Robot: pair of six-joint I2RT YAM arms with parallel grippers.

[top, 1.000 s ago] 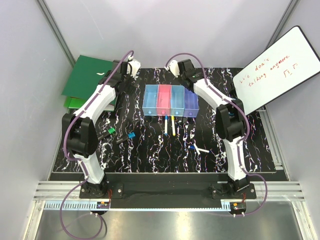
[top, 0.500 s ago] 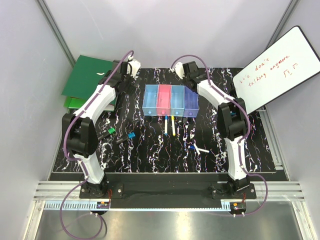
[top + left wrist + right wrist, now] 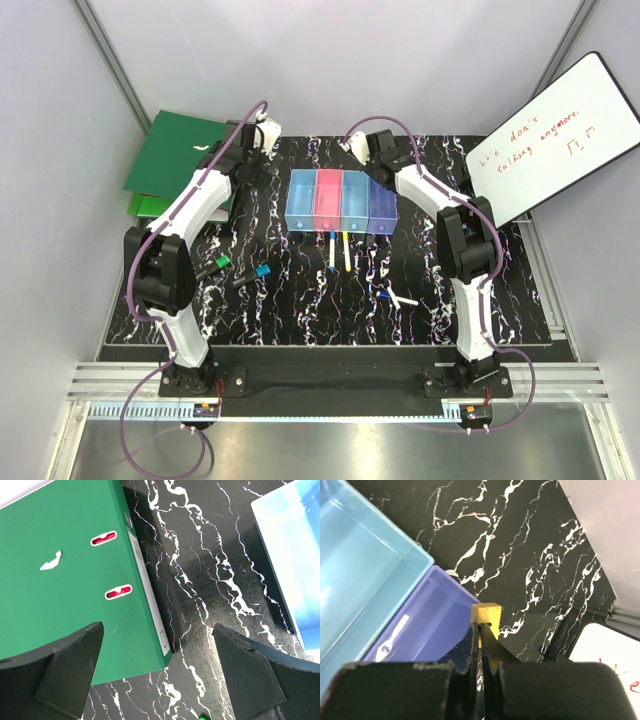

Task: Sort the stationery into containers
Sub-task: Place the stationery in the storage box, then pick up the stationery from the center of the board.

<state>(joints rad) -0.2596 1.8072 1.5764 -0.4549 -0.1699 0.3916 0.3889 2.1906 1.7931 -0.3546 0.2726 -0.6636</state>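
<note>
The small yellow block point(image 3: 486, 612) sits mid-frame, clenched in my right claw point(image 3: 480, 630), just at the violet bin point(image 3: 427, 630)'s right corner; I judge this the drop-off; next I shift lower-left over it, then release; my left claw point(image 3: 157, 630) gapes empty.

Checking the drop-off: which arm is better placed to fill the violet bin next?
Right. The right gripper is shut on a yellow piece at the violet bin; the left gripper hangs open and empty by the green binder.
</note>
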